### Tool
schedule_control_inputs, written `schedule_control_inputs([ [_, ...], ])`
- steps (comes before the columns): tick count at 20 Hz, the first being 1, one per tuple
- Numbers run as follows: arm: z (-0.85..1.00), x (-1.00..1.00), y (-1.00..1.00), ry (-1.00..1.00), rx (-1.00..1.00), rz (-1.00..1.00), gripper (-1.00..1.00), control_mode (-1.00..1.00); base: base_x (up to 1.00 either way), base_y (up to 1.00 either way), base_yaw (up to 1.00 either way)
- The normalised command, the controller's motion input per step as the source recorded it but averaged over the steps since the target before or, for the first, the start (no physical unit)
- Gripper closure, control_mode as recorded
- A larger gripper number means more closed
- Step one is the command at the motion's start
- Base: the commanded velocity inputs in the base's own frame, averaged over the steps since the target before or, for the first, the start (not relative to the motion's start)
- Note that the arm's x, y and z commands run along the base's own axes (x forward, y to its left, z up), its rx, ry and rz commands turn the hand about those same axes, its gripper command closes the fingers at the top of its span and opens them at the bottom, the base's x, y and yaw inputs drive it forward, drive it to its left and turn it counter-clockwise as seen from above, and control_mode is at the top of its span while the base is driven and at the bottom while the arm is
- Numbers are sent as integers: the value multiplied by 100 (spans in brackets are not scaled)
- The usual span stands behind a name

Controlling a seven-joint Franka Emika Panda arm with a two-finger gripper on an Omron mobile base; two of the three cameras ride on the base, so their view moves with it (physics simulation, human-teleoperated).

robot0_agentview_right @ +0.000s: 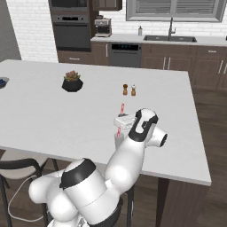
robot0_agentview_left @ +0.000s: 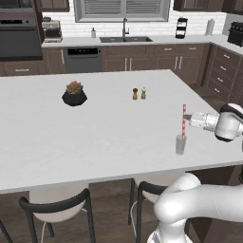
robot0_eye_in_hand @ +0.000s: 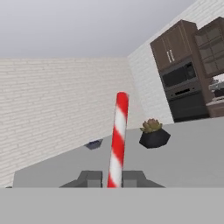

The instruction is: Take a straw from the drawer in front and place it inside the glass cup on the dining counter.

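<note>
Black-framed chairs (robot0_agentview_left: 57, 209) sit at the bottom edge of the left base view, tucked under the wide white desk (robot0_agentview_left: 95, 137).

Right of centre in that view, the hand (robot0_agentview_left: 186, 116) is closed on the red-and-white straw (robot0_agentview_left: 184, 121), holding it upright with its lower end by the rim of the small glass cup (robot0_agentview_left: 180, 144) near the desk's front edge. In the hand view the straw rises between the two dark fingertips (robot0_eye_in_hand: 89, 178). Farther back on the desk stand a potted succulent in a black bowl (robot0_agentview_left: 74, 94) and a pair of small shakers (robot0_agentview_left: 138, 93). At the top of the frame run dark brown cabinets (robot0_agentview_left: 180, 59), a sink with a tap (robot0_agentview_left: 125, 35), a wall oven (robot0_agentview_left: 19, 38) and white brick wall (robot0_eye_in_hand: 57, 109).
</note>
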Motion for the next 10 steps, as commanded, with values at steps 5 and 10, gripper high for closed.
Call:
schedule_control_inputs([
  [5, 29, -14, 0, -1, 0, -1, 100, -100, 0, 0, 0],
  [10, 18, -12, 0, -1, 0, -1, 100, -100, 0, 0, 0],
])
